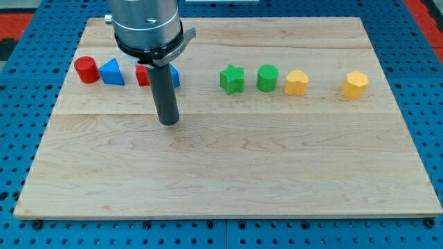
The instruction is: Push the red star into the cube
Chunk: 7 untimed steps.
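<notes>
The red star (142, 75) lies at the view's upper left, mostly hidden behind my rod. A blue block (174, 77), likely the cube, sits right beside it on the view's right, also largely hidden. My tip (169, 122) rests on the board just below these two blocks, a short way toward the view's bottom. Whether the star and the blue block touch cannot be told, since the rod covers the gap.
A red cylinder (86, 70) and a blue triangular block (112, 72) lie left of the star. To the right in the same row are a green star (232, 79), a green cylinder (267, 78), a yellow heart (297, 82) and a yellow hexagon (355, 84). All sit on the wooden board (228, 173).
</notes>
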### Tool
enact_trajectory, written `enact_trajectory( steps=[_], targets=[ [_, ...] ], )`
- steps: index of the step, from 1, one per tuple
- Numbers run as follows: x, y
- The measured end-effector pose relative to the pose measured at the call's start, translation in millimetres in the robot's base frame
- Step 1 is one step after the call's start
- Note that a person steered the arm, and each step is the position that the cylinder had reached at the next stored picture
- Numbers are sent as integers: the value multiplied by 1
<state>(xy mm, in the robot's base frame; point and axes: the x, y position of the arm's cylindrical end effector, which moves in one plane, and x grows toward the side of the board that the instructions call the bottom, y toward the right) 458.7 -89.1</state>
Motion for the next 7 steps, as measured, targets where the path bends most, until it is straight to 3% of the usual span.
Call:
enact_trajectory(
  steps=[2,3,4,7],
  targets=[
    [1,-4],
    [4,-41],
    [-2,-115],
    [-9,-130]
  ],
)
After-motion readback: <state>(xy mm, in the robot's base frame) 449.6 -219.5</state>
